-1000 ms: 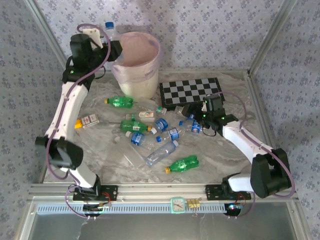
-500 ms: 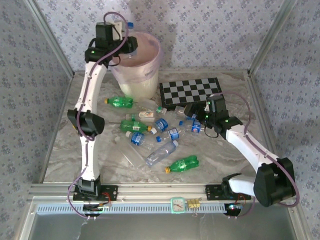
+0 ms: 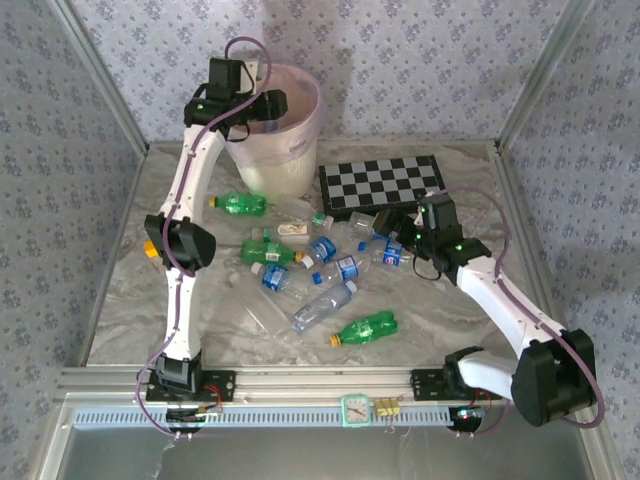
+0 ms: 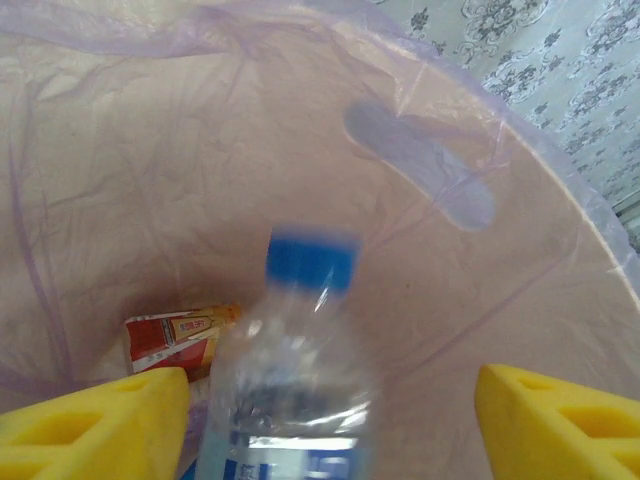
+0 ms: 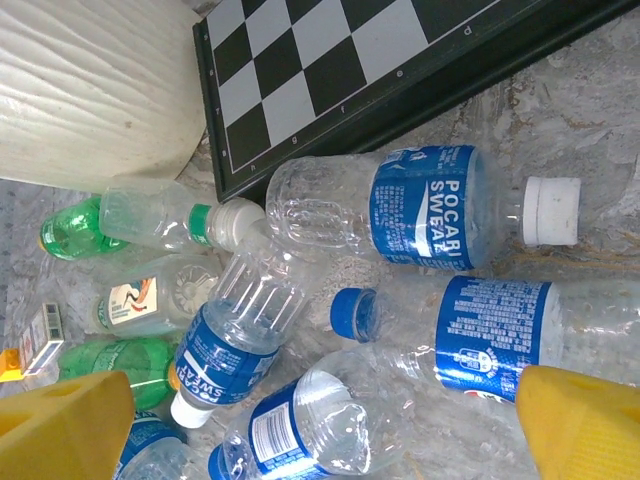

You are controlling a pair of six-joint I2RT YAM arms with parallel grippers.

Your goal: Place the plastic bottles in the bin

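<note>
My left gripper (image 3: 268,104) hangs over the mouth of the cream-white bin (image 3: 285,168), open, its yellow fingers (image 4: 95,420) spread wide. A clear blue-capped bottle (image 4: 300,370), blurred, is dropping below them into the bin. My right gripper (image 3: 405,236) is open and low over the pile of bottles in front of the chessboard. Between its fingers (image 5: 585,425) lie a blue-capped clear bottle (image 5: 330,430), a blue-labelled one (image 5: 235,335) and a white-capped one (image 5: 420,205). Green bottles (image 3: 240,204) (image 3: 368,327) lie on the table.
The black-and-white chessboard (image 3: 385,183) lies right of the bin, touching the pile. A small carton (image 3: 293,229) sits among the bottles. A red-and-white packet (image 4: 170,340) lies at the bin's bottom. Metal frame posts stand at the table's corners.
My left arm swung from the bin's left side to above its mouth carrying the clear bottle, which now is falling from the open fingers into the bin. My right arm shifted slightly right.
</note>
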